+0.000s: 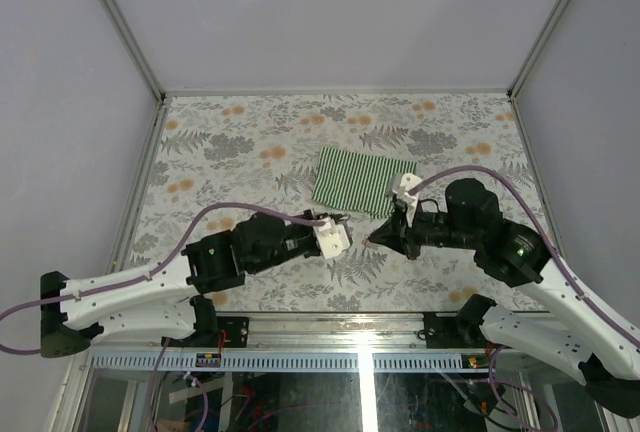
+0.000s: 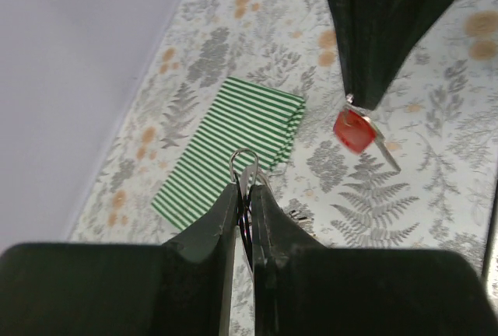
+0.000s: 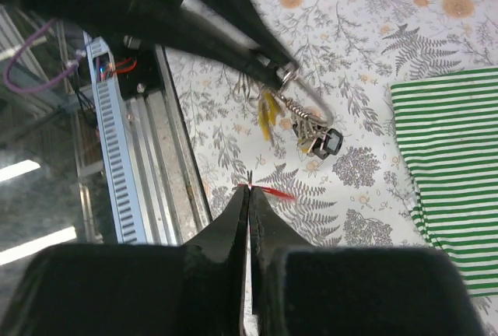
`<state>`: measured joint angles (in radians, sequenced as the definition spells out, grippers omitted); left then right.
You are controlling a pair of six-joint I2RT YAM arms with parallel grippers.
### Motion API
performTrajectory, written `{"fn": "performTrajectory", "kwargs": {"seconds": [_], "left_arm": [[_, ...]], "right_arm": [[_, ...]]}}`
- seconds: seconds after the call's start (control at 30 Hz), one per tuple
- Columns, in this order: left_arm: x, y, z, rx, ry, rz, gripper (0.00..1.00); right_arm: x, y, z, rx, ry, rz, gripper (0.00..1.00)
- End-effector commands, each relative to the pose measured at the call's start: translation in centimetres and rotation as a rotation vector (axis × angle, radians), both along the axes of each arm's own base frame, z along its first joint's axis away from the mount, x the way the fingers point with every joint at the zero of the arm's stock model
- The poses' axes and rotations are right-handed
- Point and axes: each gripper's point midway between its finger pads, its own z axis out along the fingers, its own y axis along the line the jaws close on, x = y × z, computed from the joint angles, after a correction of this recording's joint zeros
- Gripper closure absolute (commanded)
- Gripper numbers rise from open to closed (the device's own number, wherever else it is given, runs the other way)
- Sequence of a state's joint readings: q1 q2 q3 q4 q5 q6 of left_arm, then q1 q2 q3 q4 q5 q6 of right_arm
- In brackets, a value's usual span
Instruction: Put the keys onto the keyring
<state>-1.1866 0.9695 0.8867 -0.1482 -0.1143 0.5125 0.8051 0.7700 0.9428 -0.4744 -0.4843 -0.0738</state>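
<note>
My left gripper (image 2: pixel 245 188) is shut on the keyring (image 2: pixel 243 163), and the thin silver loop sticks up out of its tips. In the right wrist view the keyring (image 3: pixel 310 101) hangs from the left gripper (image 3: pixel 286 71) with a bunch of small keys, yellow tags (image 3: pixel 268 116) and a black tag (image 3: pixel 330 143). My right gripper (image 3: pixel 249 190) is shut on the red-tagged key (image 3: pixel 274 192), seen edge-on. From the left wrist that red-tagged key (image 2: pixel 354 131) dangles below the right gripper (image 2: pixel 354 103), blade down-right. The two grippers (image 1: pixel 340 222) (image 1: pixel 371 240) face each other closely above the table.
A folded green-and-white striped cloth (image 1: pixel 360 182) lies just behind the grippers on the floral tabletop (image 1: pixel 250 142). A metal rail (image 3: pixel 148 141) runs along the table's near edge. Pale walls enclose the left, back and right sides.
</note>
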Motion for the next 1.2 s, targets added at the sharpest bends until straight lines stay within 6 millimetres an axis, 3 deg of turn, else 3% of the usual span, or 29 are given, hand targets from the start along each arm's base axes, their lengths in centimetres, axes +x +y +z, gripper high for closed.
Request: {"fn": "performTrajectory", "kwargs": {"seconds": [0.0, 0.13, 0.3, 0.4, 0.57, 0.83, 1.17], "left_arm": [[1.4, 1.0, 3.4, -0.082, -0.213, 0.142, 1.0], [2.6, 2.1, 3.2, 0.002, -0.363, 0.231, 1.0], [3.0, 3.3, 3.2, 0.145, -0.574, 0.209, 1.0], [3.3, 4.4, 5.4, 0.074, -0.718, 0.28, 1.0], [4.0, 5.3, 5.6, 0.158, -0.94, 0.353, 1.0], [4.1, 5.9, 6.2, 0.206, -1.06, 0.394, 1.0], [4.4, 5.8, 4.2, 0.387, -1.129, 0.353, 1.0]], "right_arm": [[2.3, 0.5, 2.8, -0.002, 0.126, -0.173, 1.0], [3.0, 1.2, 2.7, -0.057, 0.257, -0.237, 1.0], [4.3, 1.4, 3.2, -0.016, 0.26, -0.315, 1.0], [3.6, 2.2, 3.7, -0.015, 0.285, -0.258, 1.0], [2.6, 3.5, 4.5, 0.035, 0.308, -0.166, 1.0], [3.3, 4.6, 4.9, 0.03, 0.292, -0.137, 1.0], [4.8, 6.4, 7.2, 0.126, 0.281, -0.143, 1.0]]}}
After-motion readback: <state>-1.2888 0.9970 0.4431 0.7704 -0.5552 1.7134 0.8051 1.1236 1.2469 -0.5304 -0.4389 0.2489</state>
